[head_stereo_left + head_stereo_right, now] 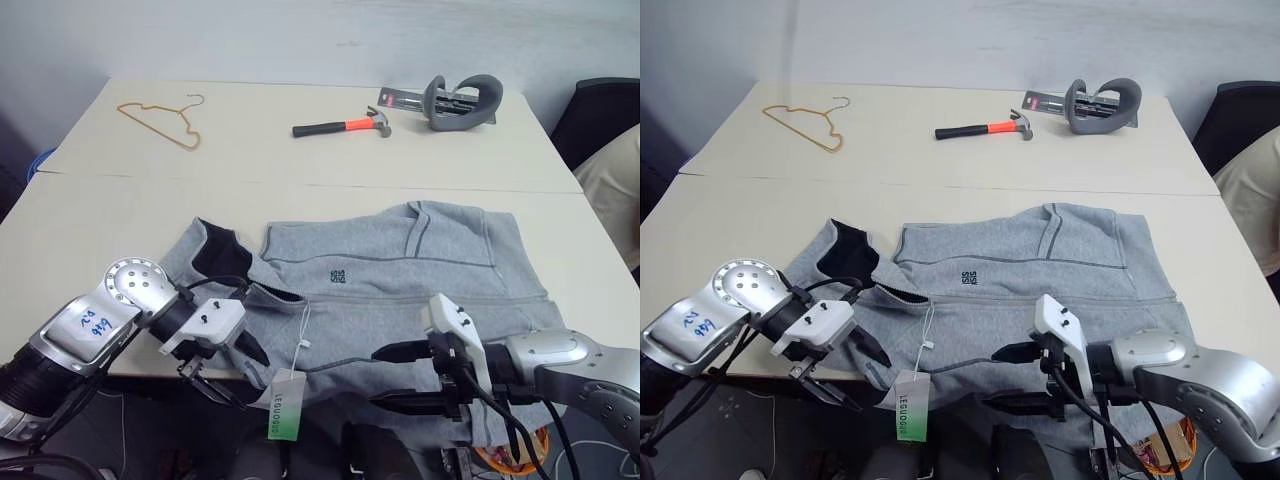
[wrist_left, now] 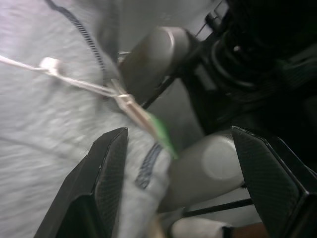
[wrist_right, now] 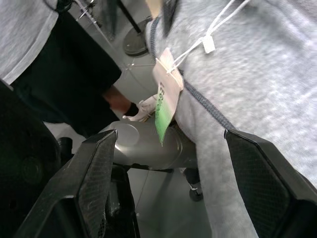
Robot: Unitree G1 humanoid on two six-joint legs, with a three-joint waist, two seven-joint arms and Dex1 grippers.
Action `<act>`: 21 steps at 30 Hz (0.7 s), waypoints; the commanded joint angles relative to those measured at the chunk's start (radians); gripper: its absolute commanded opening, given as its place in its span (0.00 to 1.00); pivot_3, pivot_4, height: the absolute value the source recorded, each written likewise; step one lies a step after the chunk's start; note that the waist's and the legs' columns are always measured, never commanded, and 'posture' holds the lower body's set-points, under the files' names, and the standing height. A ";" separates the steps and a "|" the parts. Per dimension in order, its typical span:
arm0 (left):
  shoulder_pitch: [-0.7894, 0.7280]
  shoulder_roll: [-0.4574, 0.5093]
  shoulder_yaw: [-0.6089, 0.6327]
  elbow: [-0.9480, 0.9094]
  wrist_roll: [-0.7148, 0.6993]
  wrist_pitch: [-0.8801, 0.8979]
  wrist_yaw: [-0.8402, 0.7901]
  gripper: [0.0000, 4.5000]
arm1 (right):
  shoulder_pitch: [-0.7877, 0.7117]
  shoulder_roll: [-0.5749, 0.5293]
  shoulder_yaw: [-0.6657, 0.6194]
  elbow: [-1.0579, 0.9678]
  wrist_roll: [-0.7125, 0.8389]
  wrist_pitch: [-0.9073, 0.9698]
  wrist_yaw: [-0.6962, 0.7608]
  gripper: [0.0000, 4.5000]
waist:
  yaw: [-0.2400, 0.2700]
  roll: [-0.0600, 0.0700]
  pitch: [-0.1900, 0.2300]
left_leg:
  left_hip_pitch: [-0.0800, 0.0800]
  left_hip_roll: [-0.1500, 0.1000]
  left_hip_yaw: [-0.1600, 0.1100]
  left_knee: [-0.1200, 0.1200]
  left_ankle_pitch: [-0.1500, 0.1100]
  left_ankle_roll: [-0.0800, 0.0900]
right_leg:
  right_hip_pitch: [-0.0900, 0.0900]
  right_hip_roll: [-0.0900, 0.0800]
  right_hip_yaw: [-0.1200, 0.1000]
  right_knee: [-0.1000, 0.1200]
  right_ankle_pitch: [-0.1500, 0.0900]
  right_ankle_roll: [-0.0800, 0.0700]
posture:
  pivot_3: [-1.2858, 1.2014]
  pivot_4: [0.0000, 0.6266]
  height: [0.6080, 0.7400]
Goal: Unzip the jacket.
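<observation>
Pale cream bench (image 1: 120,220), two tops butted, seam running 9 to 3 o'clock; plain light wall behind. Grey fleece jacket (image 1: 400,290) flat at near edge, near side overhanging toward 6 o'clock, zip open only at collar. White-and-green hang tag (image 1: 286,406) dangling on string off edge. Left gripper (image 1: 222,368) at 7 o'clock, fingers spread, grasping nothing. Right gripper (image 1: 402,377) at 5 o'clock, fingers released, empty. Far half: wire hanger (image 1: 160,122) at 11 o'clock; hammer (image 1: 340,126), grey headset (image 1: 462,104) at 1 o'clock.
</observation>
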 commanded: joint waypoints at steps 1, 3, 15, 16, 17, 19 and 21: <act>-0.010 -0.042 -0.037 0.022 0.060 -0.047 -0.091 0.78 | 0.030 -0.025 -0.065 -0.056 0.018 -0.017 0.018 0.80 | 0.000 0.000 0.000 | 0.000 0.000 0.000 0.000 0.000 0.000 | 0.000 0.000 0.000 0.000 0.000 0.000 | 0.52 0.24 1.00; -0.011 -0.069 -0.053 0.058 0.096 -0.076 -0.083 0.78 | 0.051 -0.039 -0.097 -0.074 0.022 -0.024 0.034 0.80 | 0.001 0.000 0.000 | 0.000 0.000 0.000 0.000 0.000 0.000 | 0.000 0.000 0.000 0.000 0.000 0.000 | 0.52 0.24 1.00; -0.014 -0.214 -0.104 0.056 0.088 0.082 -0.009 0.78 | 0.090 -0.051 -0.182 -0.101 0.036 -0.041 0.053 0.80 | 0.002 0.000 0.000 | 0.000 0.000 0.000 0.000 0.000 0.000 | 0.001 0.000 0.000 0.000 0.000 0.000 | 0.52 0.24 1.00; -0.014 -0.221 -0.105 0.045 0.080 0.125 -0.003 0.78 | 0.095 -0.051 -0.183 -0.102 0.034 -0.042 0.052 0.80 | 0.002 0.000 0.000 | 0.000 0.000 0.000 0.000 0.000 0.000 | 0.001 0.000 0.000 0.000 0.000 0.000 | 0.52 0.24 1.00; -0.013 -0.229 -0.104 0.035 0.075 0.154 -0.001 0.78 | 0.099 -0.051 -0.183 -0.104 0.031 -0.044 0.052 0.80 | 0.001 0.000 0.000 | 0.000 0.000 0.000 0.000 0.000 0.000 | 0.001 0.000 0.000 0.000 0.000 0.000 | 0.52 0.24 1.00; -0.020 -0.247 -0.110 0.024 0.100 0.200 0.030 0.78 | 0.106 -0.051 -0.185 -0.105 0.028 -0.047 0.050 0.80 | 0.001 0.000 0.000 | 0.000 0.000 0.000 0.000 0.000 0.000 | 0.001 0.000 0.000 0.000 0.000 0.000 | 0.52 0.24 1.00; -0.029 -0.271 -0.123 0.031 0.151 0.215 0.076 0.69 | 0.108 -0.052 -0.187 -0.106 0.028 -0.048 0.049 0.80 | 0.001 0.000 0.000 | 0.001 0.000 0.000 0.000 0.000 0.000 | 0.001 0.000 0.000 0.000 0.000 0.000 | 0.52 0.24 1.00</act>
